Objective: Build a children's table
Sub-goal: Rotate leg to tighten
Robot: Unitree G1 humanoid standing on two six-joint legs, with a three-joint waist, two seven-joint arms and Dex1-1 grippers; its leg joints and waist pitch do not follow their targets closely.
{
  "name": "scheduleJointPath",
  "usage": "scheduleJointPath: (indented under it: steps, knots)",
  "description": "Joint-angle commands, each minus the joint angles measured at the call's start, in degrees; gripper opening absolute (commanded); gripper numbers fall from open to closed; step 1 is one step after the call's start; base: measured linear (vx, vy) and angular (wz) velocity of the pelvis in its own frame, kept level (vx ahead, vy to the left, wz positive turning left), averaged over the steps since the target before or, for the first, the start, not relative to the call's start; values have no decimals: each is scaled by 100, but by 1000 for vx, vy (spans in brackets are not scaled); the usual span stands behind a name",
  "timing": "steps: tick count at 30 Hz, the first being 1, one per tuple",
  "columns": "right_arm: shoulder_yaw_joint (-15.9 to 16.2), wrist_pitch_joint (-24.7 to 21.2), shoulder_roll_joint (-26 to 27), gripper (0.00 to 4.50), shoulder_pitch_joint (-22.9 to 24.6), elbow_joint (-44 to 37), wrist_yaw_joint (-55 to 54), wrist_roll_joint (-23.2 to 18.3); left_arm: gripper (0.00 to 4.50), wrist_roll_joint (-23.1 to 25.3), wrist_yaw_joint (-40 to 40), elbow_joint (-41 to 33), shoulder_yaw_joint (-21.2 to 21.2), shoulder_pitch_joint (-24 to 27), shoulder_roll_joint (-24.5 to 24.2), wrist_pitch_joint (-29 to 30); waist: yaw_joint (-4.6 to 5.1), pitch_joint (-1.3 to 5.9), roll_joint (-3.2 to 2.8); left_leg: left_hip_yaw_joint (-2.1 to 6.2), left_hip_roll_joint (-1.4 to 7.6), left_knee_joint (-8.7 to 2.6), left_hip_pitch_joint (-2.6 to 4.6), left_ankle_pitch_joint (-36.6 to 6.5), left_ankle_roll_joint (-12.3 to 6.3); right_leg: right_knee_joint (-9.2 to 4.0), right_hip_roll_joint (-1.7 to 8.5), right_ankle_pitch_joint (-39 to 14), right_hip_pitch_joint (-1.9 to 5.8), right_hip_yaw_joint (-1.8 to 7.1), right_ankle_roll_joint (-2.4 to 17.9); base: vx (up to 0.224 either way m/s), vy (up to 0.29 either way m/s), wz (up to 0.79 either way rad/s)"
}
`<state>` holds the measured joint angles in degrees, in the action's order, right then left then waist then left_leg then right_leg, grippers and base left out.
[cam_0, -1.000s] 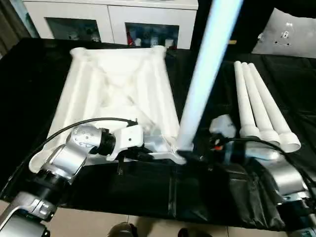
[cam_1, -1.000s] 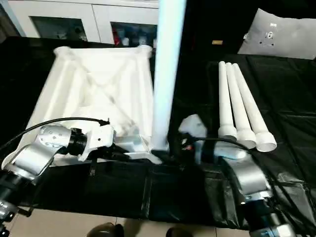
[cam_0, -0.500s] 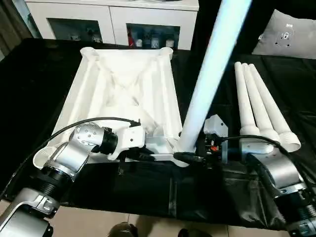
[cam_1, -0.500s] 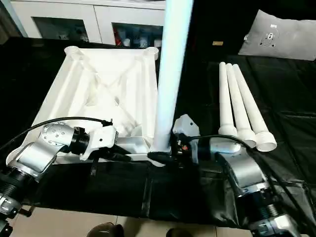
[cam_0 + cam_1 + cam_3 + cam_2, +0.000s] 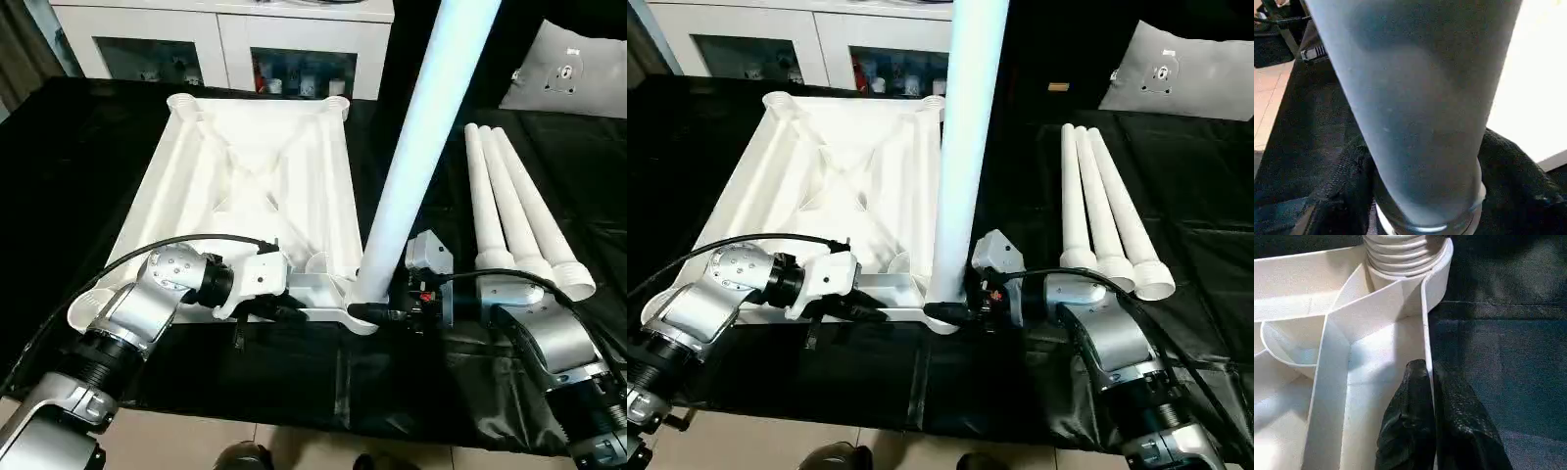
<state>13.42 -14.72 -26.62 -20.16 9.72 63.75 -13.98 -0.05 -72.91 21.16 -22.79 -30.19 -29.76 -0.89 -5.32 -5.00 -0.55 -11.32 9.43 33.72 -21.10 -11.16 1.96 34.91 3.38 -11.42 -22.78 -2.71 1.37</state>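
The white table top lies upside down on the black cloth. One white leg stands upright in its near right corner socket. My right gripper is shut on the base of this leg, one black finger on each side of the tube. My left gripper is shut on the thin rim of the table top, just left of that corner. Three more legs lie side by side on the cloth to the right.
A white cabinet with glass doors stands behind the table. A white cushion lies at the back right. The black cloth covers the work surface, with tiled floor below its front edge.
My right gripper has closed in around the foot of the upright leg. My left gripper keeps its hold on the rim. The camera has not tilted.
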Motion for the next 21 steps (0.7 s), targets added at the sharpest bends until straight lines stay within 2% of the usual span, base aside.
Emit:
scheduleJointPath:
  steps: [1, 3, 4, 6, 8, 9, 10, 11, 12, 13, 14, 15, 16, 17, 18, 19, 21]
  knots:
    - [178, -269, 84, 267, 215, -13, -66, -11, 0, 114, 41, 18, -85, -2, 71, 93, 21, 351, -52, 188, 430, -398, 97, -944, -227, -392, 533, -741, 260, 314, 1453, 0, 0, 0]
    - [103, -429, 203, 267, 320, -95, -298, -76, 0, 99, 211, -35, -22, 35, 130, 265, 25, 332, -59, 194, 436, -415, 97, -1056, -200, -412, 540, -866, 252, 317, 1445, 0, 0, 0]
    - [5, -540, 499, 266, 460, -169, -898, -6, 0, 89, 633, -159, 114, 97, 295, 655, 41, 312, -76, 196, 442, -436, 111, -1211, -140, -442, 548, -1104, 236, 327, 1419, 0, 0, 0]
    - [-29, -581, 616, 266, 504, -190, -1127, 39, 0, 85, 788, -208, 164, 121, 358, 779, 68, 270, -80, 221, 429, -470, 124, -1563, -3, -503, 559, -1732, 223, 324, 1300, 0, 0, 0]
    - [-129, -758, 905, 266, 583, -228, -1564, 31, 0, -54, 1114, -386, 323, 182, 574, 1226, 103, 191, -86, 269, 407, -492, 202, -2142, 160, -620, 577, -2973, 151, 318, 985, 0, 0, 0]
    - [-145, -772, 946, 266, 587, -221, -1627, 34, 0, -54, 1157, -404, 333, 187, 600, 1263, 112, 179, -73, 280, 393, -500, 221, -2256, 170, -660, 576, -3264, 145, 311, 869, 0, 0, 0]
    - [-243, -867, 1211, 266, 616, -181, -2031, 52, 0, -57, 1436, -523, 400, 219, 770, 1504, 142, 173, -87, 306, 409, -516, 240, -2367, 221, -680, 597, -3526, 132, 322, 741, 0, 0, 0]
    - [-348, -969, 1509, 266, 639, -144, -2454, 53, 0, -45, 1746, -651, 467, 248, 964, 1775, 180, 179, -81, 327, 404, -534, 214, -2361, 247, -690, 598, -3558, 139, 317, 684, 0, 0, 0]
    - [-365, -976, 1557, 266, 636, -128, -2526, 60, 0, -42, 1801, -669, 478, 252, 1002, 1815, 198, 184, -93, 331, 404, -539, 222, -2358, 248, -689, 587, -3513, 129, 309, 678, 0, 0, 0]
    - [-480, -1025, 1880, 266, 612, -23, -3010, 102, 0, -18, 2173, -790, 552, 277, 1260, 2084, 253, 187, -95, 330, 401, -551, 187, -2284, 260, -677, 578, -3338, 133, 306, 715, 0, 0, 0]
    - [-616, -1088, 2231, 266, 556, 123, -3544, 142, 0, 16, 2567, -910, 617, 293, 1557, 2363, 268, 182, -128, 338, 408, -558, 185, -2268, 290, -666, 580, -3251, 138, 304, 729, 0, 0, 0]
    - [-732, -1057, 2528, 266, 442, 345, -4037, 212, 0, 76, 3013, -965, 691, 281, 1893, 2578, 307, 179, -109, 340, 405, -563, 180, -2304, 292, -681, 570, -3158, 126, 294, 744, 0, 0, 0]
    - [-732, -1057, 2528, 265, 442, 345, -4037, 212, 0, 76, 3013, -965, 691, 281, 1893, 2578, 341, 173, -112, 346, 389, -561, 177, -2348, 281, -682, 560, -3085, 125, 291, 756, 0, 0, 0]
    - [-836, -1031, 2781, 265, 321, 564, -4543, 311, 0, 132, 3399, -1001, 741, 257, 2208, 2740, 374, 174, -120, 324, 390, -565, 178, -2334, 262, -679, 542, -2934, 108, 318, 768, 0, 0, 0]
    - [-838, -994, 2861, 265, 257, 677, -4704, 371, 0, 187, 3579, -991, 744, 233, 2342, 2774, 379, 169, -95, 320, 378, -564, 181, -2335, 237, -697, 536, -2907, 100, 315, 767, 0, 0, 0]
    - [-839, -880, 3042, 265, 93, 965, -5102, 530, 0, 322, 3988, -946, 737, 164, 2649, 2821, 395, 171, -94, 312, 372, -559, 177, -2290, 216, -701, 542, -2866, 105, 321, 774, 0, 0, 0]
    - [-838, -854, 3085, 265, 56, 1029, -5198, 578, 0, 357, 4077, -939, 727, 147, 2713, 2835, 385, 185, -101, 303, 361, -558, 167, -2159, 149, -705, 538, -2732, 128, 328, 737, 0, 0, 0]
